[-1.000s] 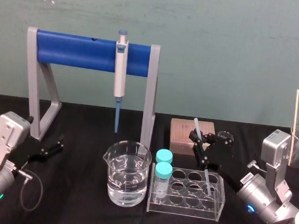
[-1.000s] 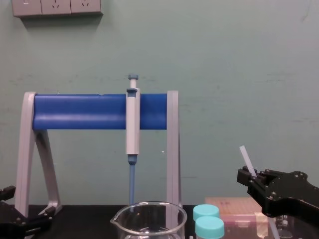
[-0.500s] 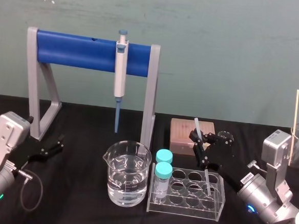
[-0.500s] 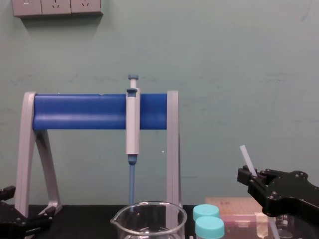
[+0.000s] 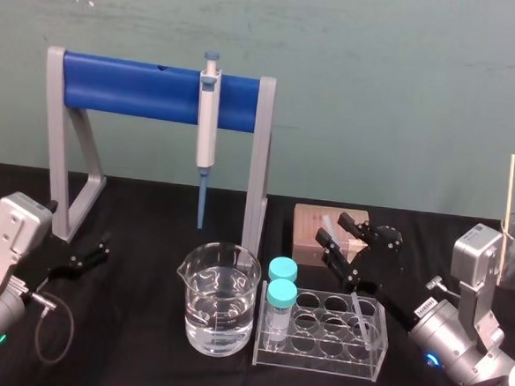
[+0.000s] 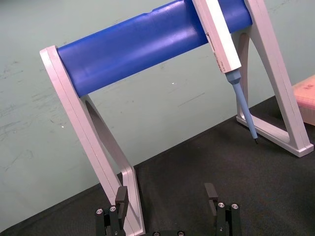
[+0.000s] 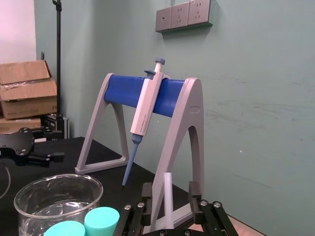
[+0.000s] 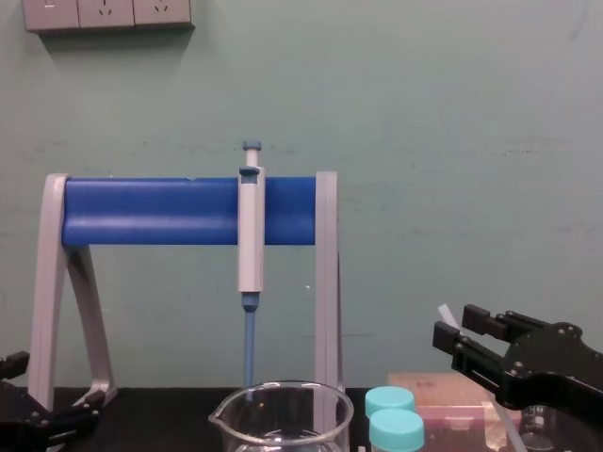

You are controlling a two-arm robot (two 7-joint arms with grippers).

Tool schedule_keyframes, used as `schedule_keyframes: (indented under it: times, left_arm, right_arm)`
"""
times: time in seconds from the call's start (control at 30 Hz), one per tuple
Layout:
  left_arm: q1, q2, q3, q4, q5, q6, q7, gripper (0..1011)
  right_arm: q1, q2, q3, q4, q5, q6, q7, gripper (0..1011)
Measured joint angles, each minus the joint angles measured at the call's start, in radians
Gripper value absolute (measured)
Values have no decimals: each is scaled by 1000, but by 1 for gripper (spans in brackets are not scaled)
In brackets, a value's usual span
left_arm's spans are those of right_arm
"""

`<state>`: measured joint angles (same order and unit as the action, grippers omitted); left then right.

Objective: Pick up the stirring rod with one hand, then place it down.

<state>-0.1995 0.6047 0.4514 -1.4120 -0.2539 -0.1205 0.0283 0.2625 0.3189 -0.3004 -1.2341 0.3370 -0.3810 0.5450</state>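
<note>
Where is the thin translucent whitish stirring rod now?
Robot's right, head view: the stirring rod leans in the clear tube rack, upper part inside the open black right gripper.

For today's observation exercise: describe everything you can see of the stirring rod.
The stirring rod is thin, straight and translucent whitish, like plastic or glass. It leans, lower end inside the clear test tube rack, upper part between the right gripper's open fingers, which seem not to clamp it.
</note>
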Motion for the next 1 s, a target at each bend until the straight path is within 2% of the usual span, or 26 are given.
schedule_keyframes:
  times: [0.1,0.17,0.23,0.3,0.6,1.0]
  left_arm:
    - [0,0,0,0,0,0,0,1000]
    - [0,0,0,0,0,0,0,1000]
    - [0,0,0,0,0,0,0,1000]
    - [0,0,0,0,0,0,0,1000]
    - [0,0,0,0,0,0,0,1000]
    - [0,0,0,0,0,0,0,1000]
  right_arm:
    - [0,0,0,0,0,0,0,499]
    - [0,0,0,0,0,0,0,609]
    - [0,0,0,0,0,0,0,643]
    - [0,0,0,0,0,0,1,729]
    - [0,0,0,0,0,0,0,985]
    - [1,0,0,1,3,-4,6,1003]
